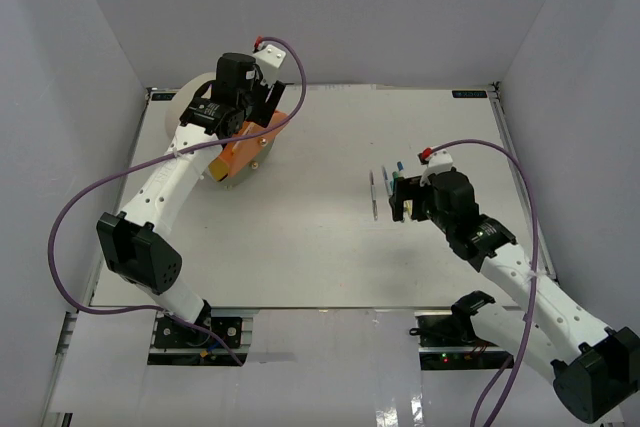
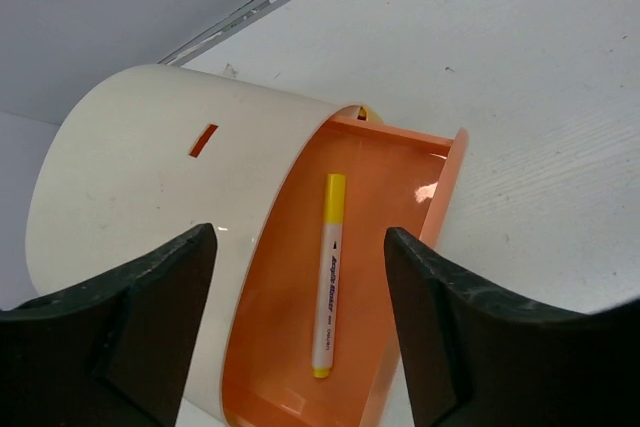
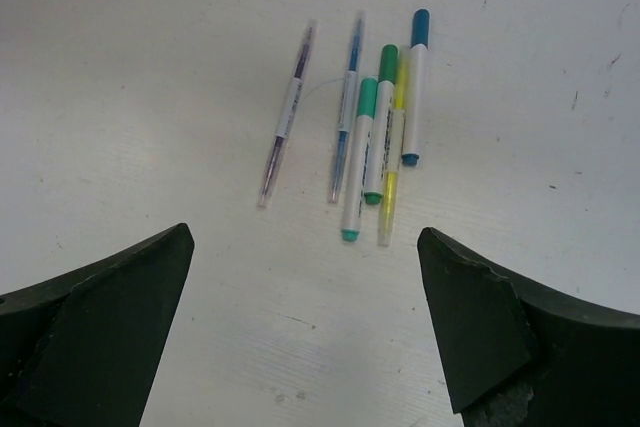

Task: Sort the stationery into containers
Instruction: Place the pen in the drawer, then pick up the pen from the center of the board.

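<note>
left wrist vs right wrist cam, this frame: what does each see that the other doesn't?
Left wrist only: the cream organizer, its orange drawer pulled out, and one yellow-capped marker lying inside.
Right wrist only: six loose items on the table: purple pen, blue pen, teal-capped marker, green-capped marker, yellow pen, blue-capped marker.
Both: white table surface, and each arm's own dark fingers, left fingers and right fingers, spread apart with nothing between them.
</note>
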